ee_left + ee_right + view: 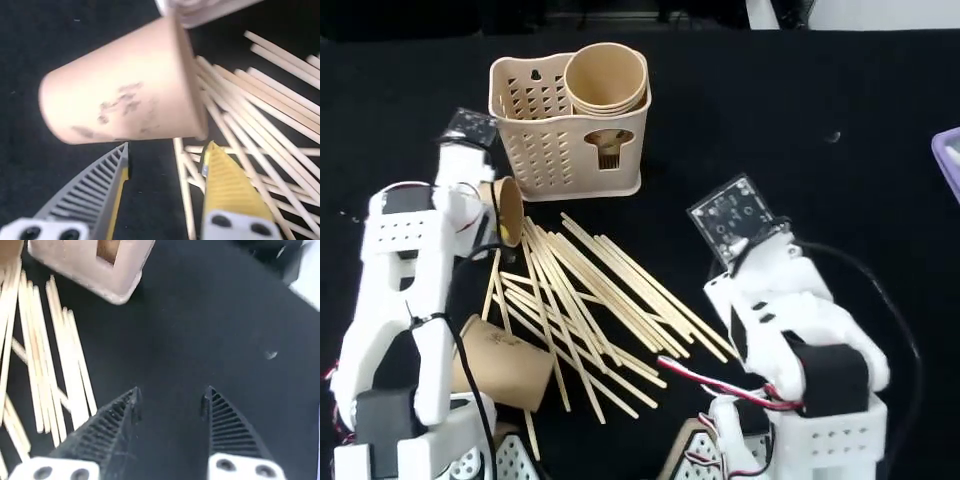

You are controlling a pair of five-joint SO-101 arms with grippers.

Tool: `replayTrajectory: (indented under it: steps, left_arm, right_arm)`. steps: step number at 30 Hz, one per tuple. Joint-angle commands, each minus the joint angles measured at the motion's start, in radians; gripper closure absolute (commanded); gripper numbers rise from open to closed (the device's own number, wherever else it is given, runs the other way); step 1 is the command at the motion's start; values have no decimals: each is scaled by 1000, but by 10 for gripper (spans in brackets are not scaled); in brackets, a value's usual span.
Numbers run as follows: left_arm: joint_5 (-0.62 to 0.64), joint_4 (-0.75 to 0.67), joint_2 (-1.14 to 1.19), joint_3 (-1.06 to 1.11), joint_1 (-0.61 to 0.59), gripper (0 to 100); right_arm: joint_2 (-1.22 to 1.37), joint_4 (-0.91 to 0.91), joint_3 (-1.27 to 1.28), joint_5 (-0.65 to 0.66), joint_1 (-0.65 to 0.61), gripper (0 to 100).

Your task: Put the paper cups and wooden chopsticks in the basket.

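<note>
A beige perforated basket (pixel 545 140) stands at the back of the table with stacked paper cups (pixel 606 78) in one compartment. Many wooden chopsticks (pixel 600 300) lie scattered in the middle. One paper cup (pixel 120 95) is on its side at the tips of my left gripper (pixel 167 152), which is partly closed and holding it; the same cup (pixel 506 210) is beside the left arm. A second cup (pixel 500 365) lies on its side nearer the front. My right gripper (pixel 170 397) is open over bare black table, with chopsticks (pixel 55 355) to one side.
The right arm (pixel 790 330) stands at the front right, just right of the chopstick pile. A purple object (pixel 950 160) sits at the right edge. The basket's corner (pixel 100 265) lies ahead of the right gripper.
</note>
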Motion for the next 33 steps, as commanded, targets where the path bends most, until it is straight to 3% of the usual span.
replayTrajectory:
  steps: [1,7,11,17,25,33]
  left_arm:
    - [-6,-32,-18,-15,-45,845]
    - [-6,-68,-21,-27,-48,887]
    - [6,44,-52,-104,-38,879]
    - [166,184,-61,-248,-8,716]
    - [199,87,95,-265,88,753]
    - [226,-9,140,-259,58,755]
  right_arm:
    - [-12,-68,50,-26,18,802]
    - [-12,-126,137,-69,17,801]
    - [-12,-127,160,-69,17,801]
    - [-12,-210,249,-69,17,802]
    - [-12,-404,470,-153,17,802]
    - [-12,-595,677,-216,17,803]
